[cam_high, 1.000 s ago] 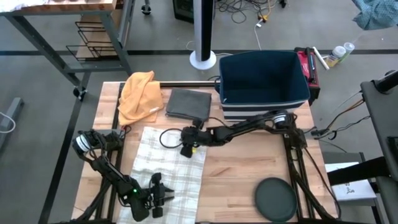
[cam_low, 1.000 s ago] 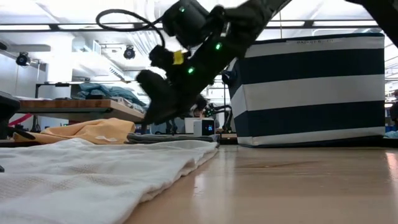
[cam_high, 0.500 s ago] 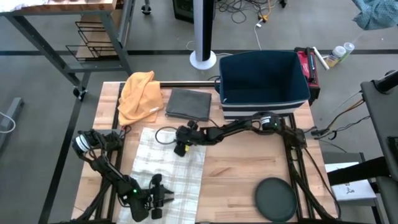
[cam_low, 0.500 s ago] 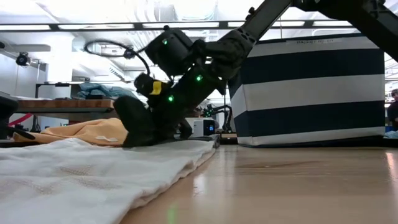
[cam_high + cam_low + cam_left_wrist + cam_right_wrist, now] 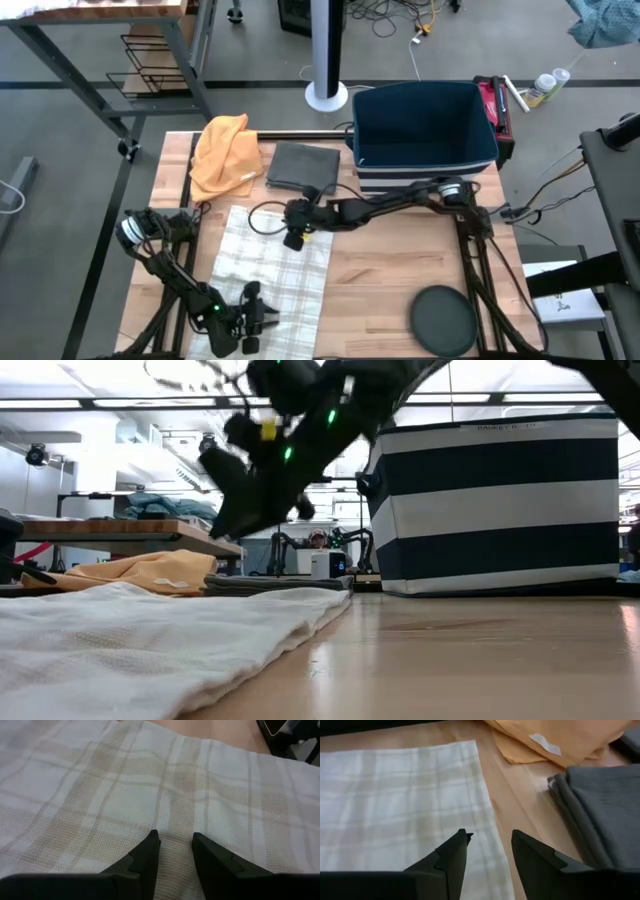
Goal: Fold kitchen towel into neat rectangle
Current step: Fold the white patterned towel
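Observation:
The white, beige-checked kitchen towel [image 5: 270,265] lies spread flat on the left half of the wooden table. My left gripper [image 5: 255,318] is low over the towel's near part, open, with flat cloth [image 5: 150,785] showing between its fingers. My right gripper [image 5: 291,238] hangs open in the air above the towel's far right corner [image 5: 480,780], clear of the cloth in the low view [image 5: 225,525], with nothing between its fingers. My left gripper has its fingertips [image 5: 150,847] down at the towel's surface, slanting down toward its middle, with the cloth lying flat and unpinched between them. Whether they touch the cloth I cannot tell.
A crumpled orange cloth [image 5: 225,155] and a folded dark grey cloth [image 5: 303,166] lie just beyond the towel's far edge. A navy-and-white striped bin [image 5: 425,125] stands at the far right. A black round disc [image 5: 443,320] lies near the front right. Bare wood lies to the towel's right.
My right gripper dipped down to the towel's far right corner and has come up again, now hanging clear above it. The towel lies as it did.

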Robot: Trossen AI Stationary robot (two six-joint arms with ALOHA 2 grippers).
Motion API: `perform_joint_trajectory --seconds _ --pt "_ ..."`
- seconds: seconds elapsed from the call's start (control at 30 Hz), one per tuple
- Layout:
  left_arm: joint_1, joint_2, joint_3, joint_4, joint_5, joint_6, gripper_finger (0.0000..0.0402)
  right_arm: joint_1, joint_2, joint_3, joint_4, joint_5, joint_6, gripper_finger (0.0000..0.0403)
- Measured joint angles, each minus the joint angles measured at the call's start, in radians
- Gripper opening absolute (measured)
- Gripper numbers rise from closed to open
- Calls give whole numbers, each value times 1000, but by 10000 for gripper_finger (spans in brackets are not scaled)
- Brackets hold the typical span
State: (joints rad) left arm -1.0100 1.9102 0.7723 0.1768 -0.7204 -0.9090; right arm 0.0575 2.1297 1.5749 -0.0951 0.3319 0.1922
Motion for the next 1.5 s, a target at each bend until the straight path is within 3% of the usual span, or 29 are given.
perform_joint_trajectory --seconds 0.13,0.27,0.53,0.83,1.07,1.33,1.5 --pt "0 -5 0 -2 0 18 114 60 -49 -2 -104 35 18 153" --pt "-1 -6 0 -4 -16 33 114 128 -45 -11 -139 -24 109 151" --pt "16 -12 -1 -11 -22 59 114 231 65 -19 -103 -46 218 147" --pt "17 -69 -6 -75 2 74 114 179 134 -11 -136 19 226 162" --pt "-4 -257 -4 -345 46 -11 114 99 65 2 -263 91 80 158" --pt "-76 -330 -9 -407 0 -88 114 171 -8 15 -217 -3 107 148" --pt "-103 -278 -9 -396 92 -139 114 285 30 16 -199 -56 158 147"
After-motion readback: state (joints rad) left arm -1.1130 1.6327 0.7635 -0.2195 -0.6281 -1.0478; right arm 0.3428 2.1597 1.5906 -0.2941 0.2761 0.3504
